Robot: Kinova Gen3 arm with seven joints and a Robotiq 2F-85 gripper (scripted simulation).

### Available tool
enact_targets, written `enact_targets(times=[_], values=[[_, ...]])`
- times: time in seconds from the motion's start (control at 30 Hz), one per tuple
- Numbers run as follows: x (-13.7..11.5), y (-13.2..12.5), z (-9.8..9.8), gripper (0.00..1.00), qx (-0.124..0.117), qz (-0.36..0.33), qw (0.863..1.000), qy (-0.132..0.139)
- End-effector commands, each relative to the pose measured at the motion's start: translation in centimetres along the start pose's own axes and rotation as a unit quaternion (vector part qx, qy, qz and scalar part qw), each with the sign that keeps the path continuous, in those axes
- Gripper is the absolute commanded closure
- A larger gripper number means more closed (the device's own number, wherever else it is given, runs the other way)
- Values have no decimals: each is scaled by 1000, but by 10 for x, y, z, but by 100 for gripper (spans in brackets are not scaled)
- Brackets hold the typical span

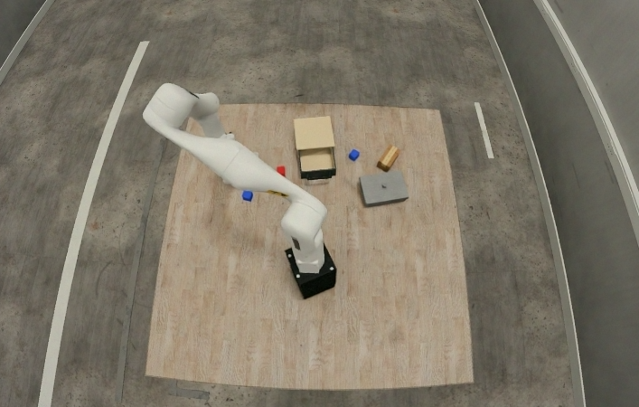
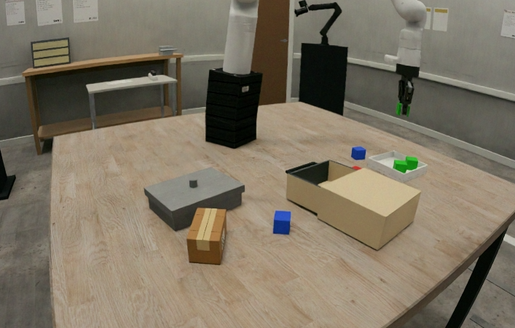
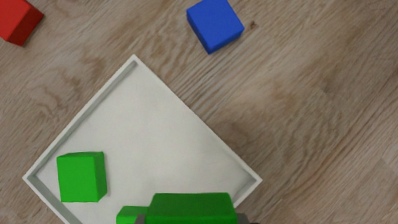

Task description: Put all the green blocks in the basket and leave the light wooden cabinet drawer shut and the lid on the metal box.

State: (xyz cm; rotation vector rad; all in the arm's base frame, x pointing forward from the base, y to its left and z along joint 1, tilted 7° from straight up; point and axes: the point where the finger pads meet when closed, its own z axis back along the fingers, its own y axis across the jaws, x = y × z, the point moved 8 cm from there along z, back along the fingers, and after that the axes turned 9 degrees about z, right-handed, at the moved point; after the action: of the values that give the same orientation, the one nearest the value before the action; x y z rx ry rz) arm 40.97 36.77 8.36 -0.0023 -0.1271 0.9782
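My gripper (image 2: 403, 109) (image 3: 191, 219) is shut on a green block (image 2: 398, 108) (image 3: 191, 207), held high above the table near the basket; the arm hides both in the top view. The white basket (image 2: 385, 170) (image 3: 150, 125) holds two green blocks, one (image 2: 400, 165) (image 3: 132, 214) partly hidden by the held block in the wrist view, the other (image 2: 411, 162) (image 3: 81, 177) clear of it. The light wooden cabinet (image 1: 314, 132) (image 2: 373, 192) has its drawer (image 1: 317, 160) (image 2: 306, 185) pulled out; no block shows inside. The grey metal box (image 2: 207, 207) has its lid (image 1: 371, 191) (image 2: 218, 185) on.
A blue block (image 1: 247, 195) (image 2: 358, 152) (image 3: 215, 25) lies beside the basket. A red block (image 1: 281, 171) (image 2: 357, 168) (image 3: 19, 20) lies between basket and cabinet. Another blue block (image 1: 353, 155) (image 2: 282, 222) and a brown carton (image 1: 388, 157) (image 2: 206, 236) stand near the metal box.
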Motion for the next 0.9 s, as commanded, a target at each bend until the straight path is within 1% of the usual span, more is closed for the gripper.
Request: enact_targets(times=[0.0,0.5,0.87], values=[[1,0,1,90,0,0,1000,-1],[1,0,-2,90,0,-1,1000,0],[1,0,-12,90,0,-1,1000,0]])
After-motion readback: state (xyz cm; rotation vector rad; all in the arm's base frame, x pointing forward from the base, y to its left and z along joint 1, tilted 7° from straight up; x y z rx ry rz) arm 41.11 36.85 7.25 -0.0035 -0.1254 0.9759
